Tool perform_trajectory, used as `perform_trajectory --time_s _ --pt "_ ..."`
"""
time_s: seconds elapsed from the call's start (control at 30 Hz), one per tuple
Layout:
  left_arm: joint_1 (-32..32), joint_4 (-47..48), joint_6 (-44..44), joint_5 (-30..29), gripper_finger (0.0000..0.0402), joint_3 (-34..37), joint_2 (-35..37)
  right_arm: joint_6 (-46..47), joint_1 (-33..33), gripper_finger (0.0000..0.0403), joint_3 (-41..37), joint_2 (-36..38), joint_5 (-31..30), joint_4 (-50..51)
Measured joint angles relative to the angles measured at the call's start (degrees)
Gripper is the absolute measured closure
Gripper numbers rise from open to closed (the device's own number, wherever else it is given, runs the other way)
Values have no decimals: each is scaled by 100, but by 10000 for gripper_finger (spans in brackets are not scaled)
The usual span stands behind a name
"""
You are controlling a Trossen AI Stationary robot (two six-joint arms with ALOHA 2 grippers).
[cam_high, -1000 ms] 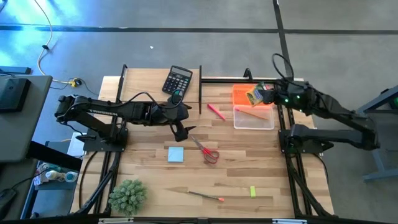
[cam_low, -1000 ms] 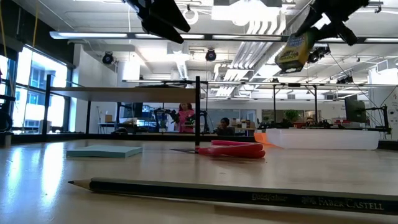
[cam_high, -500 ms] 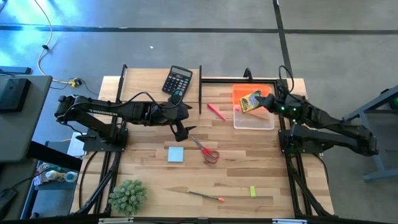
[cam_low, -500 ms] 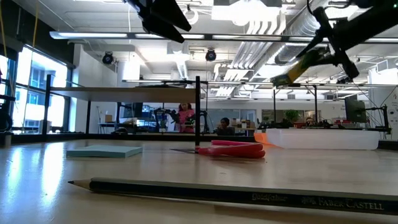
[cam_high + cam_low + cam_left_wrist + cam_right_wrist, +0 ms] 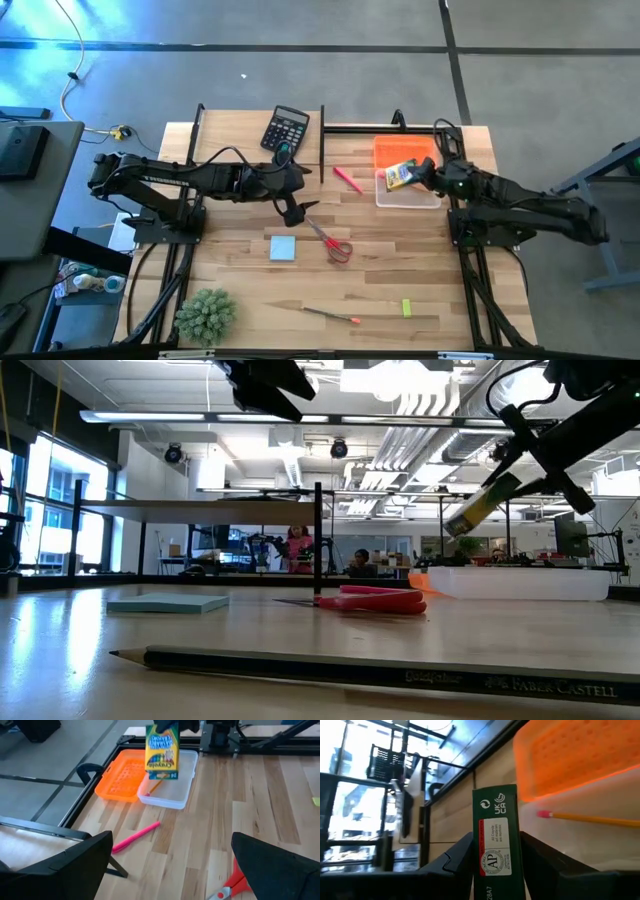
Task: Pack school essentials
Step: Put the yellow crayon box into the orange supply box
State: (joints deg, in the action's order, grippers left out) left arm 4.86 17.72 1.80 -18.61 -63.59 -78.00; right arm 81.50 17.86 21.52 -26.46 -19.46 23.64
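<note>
The yellow crayon box (image 5: 399, 174) is gripped by the right fingers (image 5: 419, 176) above the clear bin (image 5: 408, 196), at the counter's (image 5: 400, 270) two o'clock. The left fingers (image 5: 293, 211) are held open mid-counter.

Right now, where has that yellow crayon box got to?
The yellow crayon box is gripped in the right end effector, held in the air above the clear plastic bin beside the orange lid, at the table's far right.

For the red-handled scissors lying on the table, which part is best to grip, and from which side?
Probably from straight above, at the narrow stretch where the blades meet the handles: the scissors lie flat and free of other things. The left gripper, hovering open beside them, is closest.
</note>
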Motion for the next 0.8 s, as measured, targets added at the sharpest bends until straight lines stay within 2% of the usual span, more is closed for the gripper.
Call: perform_trajectory --time_s 0.4,0.8 --pt "0 -152 -2 -2 5 0 0 102 -728 269 0 -942 -1029 72" --pt "0 -152 2 -2 5 0 0 93 -799 269 0 -1764 -935 -359"
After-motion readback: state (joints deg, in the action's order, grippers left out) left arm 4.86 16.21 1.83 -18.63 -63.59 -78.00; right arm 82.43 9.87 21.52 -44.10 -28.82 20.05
